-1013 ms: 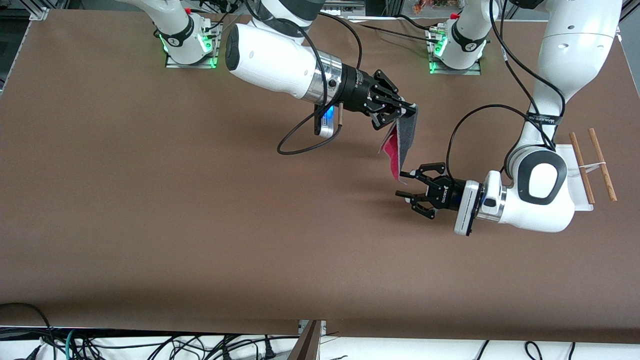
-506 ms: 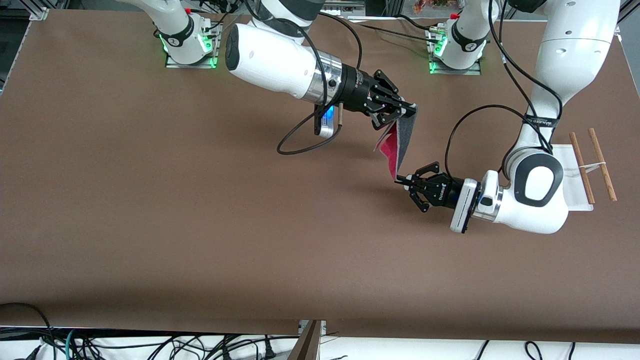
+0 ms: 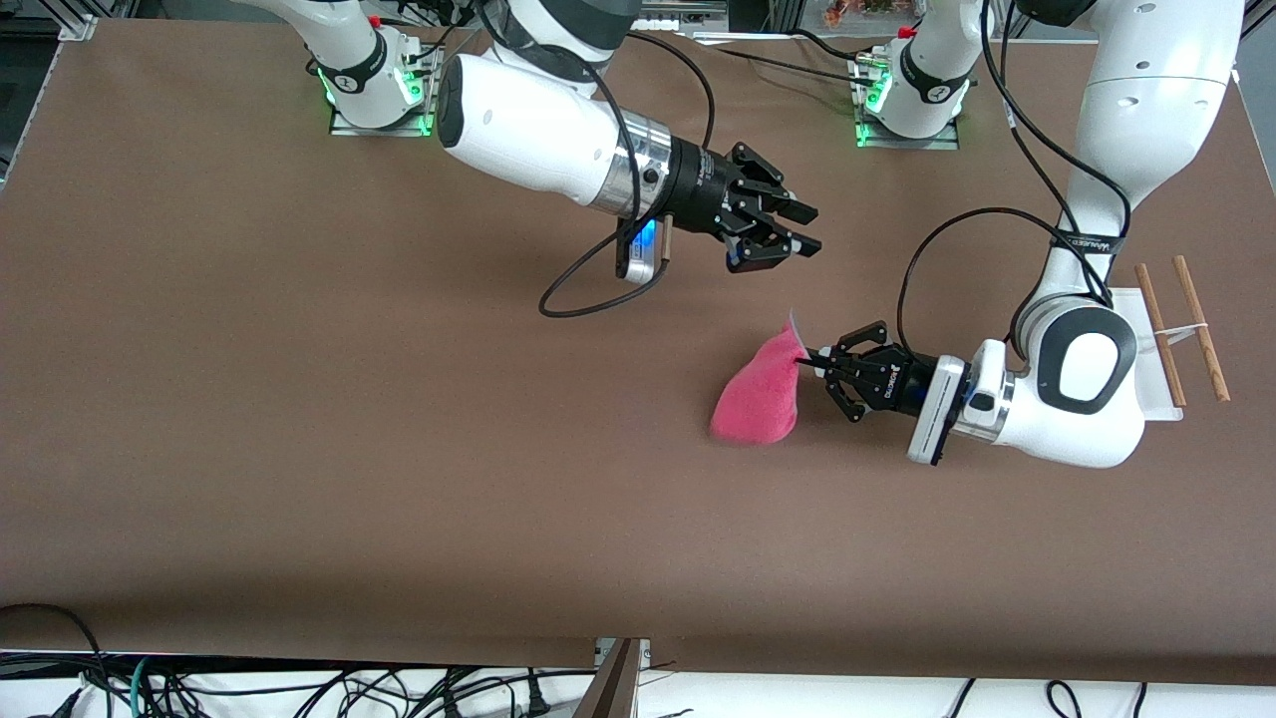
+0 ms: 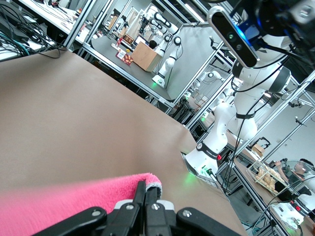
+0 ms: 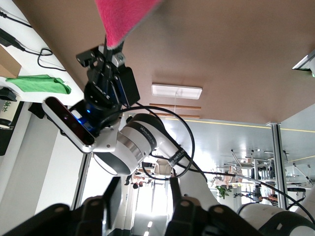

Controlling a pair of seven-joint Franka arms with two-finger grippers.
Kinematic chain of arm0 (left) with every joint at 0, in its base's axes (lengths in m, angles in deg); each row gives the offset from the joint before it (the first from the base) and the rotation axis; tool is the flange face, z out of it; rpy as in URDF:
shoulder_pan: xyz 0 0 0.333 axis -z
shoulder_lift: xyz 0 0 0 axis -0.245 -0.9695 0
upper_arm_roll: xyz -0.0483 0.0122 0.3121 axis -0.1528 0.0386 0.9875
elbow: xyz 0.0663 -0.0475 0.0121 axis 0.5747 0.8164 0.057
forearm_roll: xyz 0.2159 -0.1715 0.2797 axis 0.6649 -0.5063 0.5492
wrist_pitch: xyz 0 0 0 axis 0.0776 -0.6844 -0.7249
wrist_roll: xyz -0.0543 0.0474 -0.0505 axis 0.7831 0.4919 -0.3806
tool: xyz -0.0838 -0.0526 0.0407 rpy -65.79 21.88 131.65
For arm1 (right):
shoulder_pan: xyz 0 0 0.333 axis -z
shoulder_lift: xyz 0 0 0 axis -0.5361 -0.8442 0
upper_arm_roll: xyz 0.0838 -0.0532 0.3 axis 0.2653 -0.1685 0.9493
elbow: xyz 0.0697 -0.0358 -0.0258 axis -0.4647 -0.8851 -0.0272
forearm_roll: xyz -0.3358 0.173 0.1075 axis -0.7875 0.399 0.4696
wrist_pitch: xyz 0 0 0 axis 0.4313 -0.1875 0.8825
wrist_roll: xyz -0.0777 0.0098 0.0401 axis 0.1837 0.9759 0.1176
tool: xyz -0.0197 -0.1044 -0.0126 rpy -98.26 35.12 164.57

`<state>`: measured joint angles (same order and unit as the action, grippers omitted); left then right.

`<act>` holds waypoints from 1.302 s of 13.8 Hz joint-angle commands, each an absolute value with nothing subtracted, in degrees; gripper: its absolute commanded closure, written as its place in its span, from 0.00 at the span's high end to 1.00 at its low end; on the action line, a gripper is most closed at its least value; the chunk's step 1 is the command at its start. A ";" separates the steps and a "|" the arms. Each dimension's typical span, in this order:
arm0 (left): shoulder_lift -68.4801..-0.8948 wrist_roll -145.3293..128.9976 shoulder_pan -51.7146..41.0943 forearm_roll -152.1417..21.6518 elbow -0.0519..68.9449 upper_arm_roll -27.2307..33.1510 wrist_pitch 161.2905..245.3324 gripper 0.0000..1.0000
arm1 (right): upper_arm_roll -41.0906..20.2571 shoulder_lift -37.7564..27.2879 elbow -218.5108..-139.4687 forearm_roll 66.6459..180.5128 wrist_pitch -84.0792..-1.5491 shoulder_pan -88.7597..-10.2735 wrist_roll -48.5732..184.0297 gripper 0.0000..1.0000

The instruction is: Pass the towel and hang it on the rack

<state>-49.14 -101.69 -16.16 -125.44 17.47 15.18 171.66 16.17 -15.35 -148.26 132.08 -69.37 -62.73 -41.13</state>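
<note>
The pink-red towel (image 3: 760,391) hangs from one corner, and its lower part hangs in the air above the brown table near the middle. My left gripper (image 3: 805,361) is shut on that corner; in the left wrist view the towel (image 4: 64,199) is pinched between the jaws of my left gripper (image 4: 150,194). My right gripper (image 3: 805,229) is open and empty, in the air above the table beside the towel, toward the robots' bases. The right wrist view shows the towel (image 5: 123,17) and the left gripper (image 5: 109,54) holding it. The rack (image 3: 1176,329) stands at the left arm's end of the table.
The brown table (image 3: 349,419) stretches wide toward the right arm's end. A black cable (image 3: 588,284) loops from the right wrist over the table. The arm bases (image 3: 374,85) stand along the robots' edge.
My right gripper has opened, let go of the towel and drawn back. The towel has dropped and now hangs from my left gripper alone, which shut on its lower corner.
</note>
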 commanded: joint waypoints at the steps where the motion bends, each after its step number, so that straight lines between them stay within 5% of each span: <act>1: -48.79 -101.11 -17.43 -123.34 16.04 15.48 170.08 0.00 | 16.30 -14.74 -146.76 132.18 -63.45 -59.42 -40.58 0.99; 7: -47.74 -92.06 -23.05 -102.26 5.41 15.48 160.79 0.00 | 13.15 -10.52 -147.55 129.10 -40.97 -47.81 -24.10 0.99; 14: -47.47 -90.29 -34.73 -76.68 -4.00 18.56 154.88 0.00 | -8.02 1.08 -155.38 123.59 -11.70 -47.36 13.42 0.99; 18: -47.21 -90.90 -40.45 -69.01 -4.71 22.42 154.97 0.00 | -12.70 7.40 -161.42 107.18 -8.13 -47.45 37.17 0.99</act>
